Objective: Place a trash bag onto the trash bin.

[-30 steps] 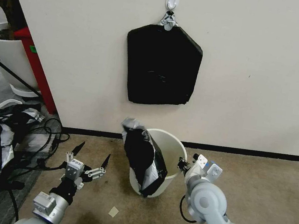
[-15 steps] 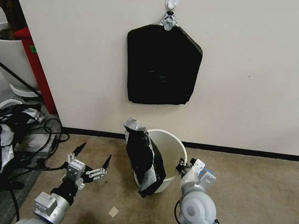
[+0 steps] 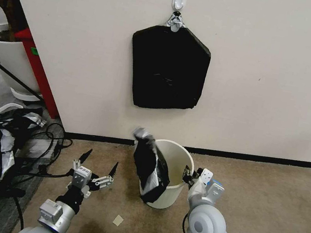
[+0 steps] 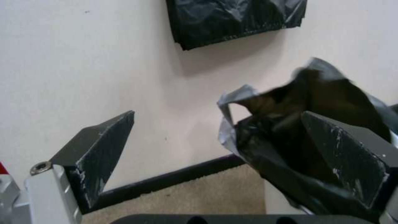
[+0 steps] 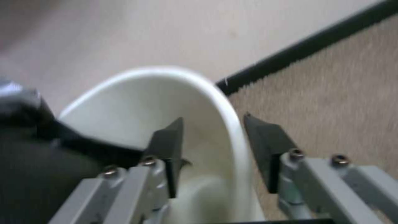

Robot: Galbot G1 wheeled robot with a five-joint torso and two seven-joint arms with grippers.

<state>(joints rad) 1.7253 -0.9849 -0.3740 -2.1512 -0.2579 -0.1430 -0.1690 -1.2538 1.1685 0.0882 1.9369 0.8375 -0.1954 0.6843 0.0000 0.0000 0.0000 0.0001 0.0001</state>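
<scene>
Straddling the rolled rim of the bin [image 3: 176,156] with the parted fingers [image 5: 169,146] of the right gripper [image 5: 214,117], one inside the wall and one outside, gaps showing on both sides, so not clamping. Holding nothing between the widely spread fingers [image 4: 104,149] of the left gripper [image 3: 101,158], hovering low over the carpet [image 3: 267,205] near the bin's left side, pointing toward the wall [image 3: 269,71] and the bag [image 3: 150,171], close to but not touching the film.

Showing the bag bunched and draped over the bin's left rim, a crumpled silvery tuft rising above the rim, most of the black film hanging down the outside of the wall, little of it reaching inside. Showing the bin standing upright on the carpet, just in front of the wall, below the pad of bags [image 3: 167,69] on its hook.

Judging the task as roughly half done: bag already brought to the bin and hooked on one side; remaining, by appearance, opening the mouth, stretching it round the whole rim and pushing the body down inside.

Reaching forward and down with the right forearm from the lower right, wrist bent toward the rim; extending the left arm low from the lower left, wrist level.
</scene>
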